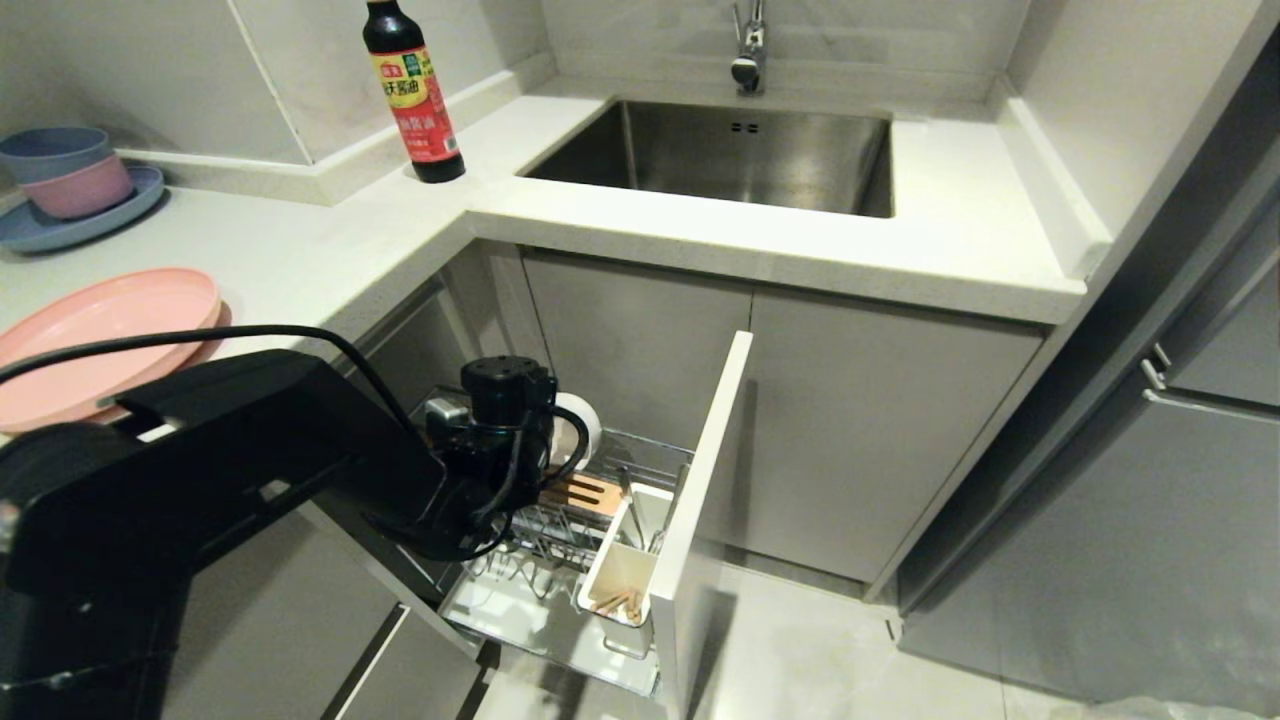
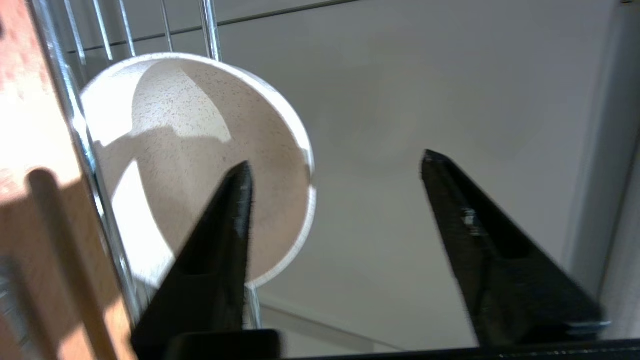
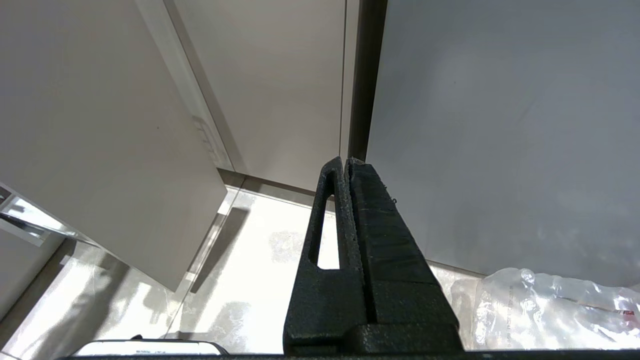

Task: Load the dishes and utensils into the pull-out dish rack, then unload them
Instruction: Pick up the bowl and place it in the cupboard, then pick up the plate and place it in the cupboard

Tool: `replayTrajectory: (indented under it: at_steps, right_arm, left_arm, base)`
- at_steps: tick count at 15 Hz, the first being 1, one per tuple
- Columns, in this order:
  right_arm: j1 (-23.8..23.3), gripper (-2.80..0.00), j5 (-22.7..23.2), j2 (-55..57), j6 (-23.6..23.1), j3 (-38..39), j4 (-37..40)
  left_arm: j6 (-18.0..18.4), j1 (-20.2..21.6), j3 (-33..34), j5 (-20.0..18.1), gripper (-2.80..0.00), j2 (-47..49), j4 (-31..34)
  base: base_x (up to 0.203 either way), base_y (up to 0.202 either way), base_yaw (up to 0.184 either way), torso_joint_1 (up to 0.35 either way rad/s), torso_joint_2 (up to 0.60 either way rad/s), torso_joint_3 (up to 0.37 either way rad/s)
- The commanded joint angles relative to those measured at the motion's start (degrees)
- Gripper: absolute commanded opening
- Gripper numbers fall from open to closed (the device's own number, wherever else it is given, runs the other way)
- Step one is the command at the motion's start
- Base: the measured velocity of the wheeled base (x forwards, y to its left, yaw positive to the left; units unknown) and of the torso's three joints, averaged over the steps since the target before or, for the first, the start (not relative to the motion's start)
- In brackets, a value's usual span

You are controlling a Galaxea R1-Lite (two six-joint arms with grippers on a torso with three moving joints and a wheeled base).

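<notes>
Loading phase, partly done. Small cream-white round bowl (image 2: 200,165) stands on edge in the pull-out chrome wire dish rack (image 1: 560,520), leaning against the upright wires beside the slotted wooden strip (image 1: 580,493). Left gripper (image 2: 335,165) is just in front of the bowl, jaws spread wide with nothing between them; one fingertip overlaps the bowl's face in the wrist view, contact cannot be confirmed. Judgement: bowl is placed and released. Light wooden chopsticks (image 1: 618,603) lie in the white utensil cup (image 1: 625,560); a slim metal handle, probably the silver spoon (image 1: 629,508), stands in the same cup. Large flat pale-pink oval plate (image 1: 100,335) is on the white countertop (image 1: 330,240), not yet racked. Right gripper (image 3: 345,165) is parked low by the cabinets, fingers pressed together, empty. Remaining: rack the plate, then the whole unloading.
</notes>
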Motion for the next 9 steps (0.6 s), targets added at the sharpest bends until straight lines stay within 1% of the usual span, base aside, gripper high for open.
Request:
replayTrajectory:
  at_steps: [1,6,7,9]
  right_arm:
    - [0.02,-2.80,0.02,0.02,0.00,0.03,-0.05]
    - [0.02,-2.80,0.03,-0.03,0.00,-0.01,-0.07]
    - [0.02,-2.80,0.03,0.05,0.00,-0.01,0.01]
    - [0.02,-2.80,-0.02,-0.02,0.00,0.05,0.02]
  left_arm:
    - [-0.55,-0.05,1.16,0.19,0.00,-5.17,2.10]
    - [-1.56,-0.44,5.58,0.39,0.00,-15.52,10.50]
    - [-1.85,-0.62,6.22,0.47,-2.80,-17.35,12.45]
    - [-1.92,-1.48,7.14,0.41,-2.80,-21.38,17.21]
  base:
    - [0.000,0.000,0.000,0.000,0.00,0.000]
    - [0.000,0.000,0.000,0.000,0.00,0.000]
    - [0.000,0.000,0.000,0.000,0.00,0.000]
    - [0.000,0.000,0.000,0.000,0.00,0.000]
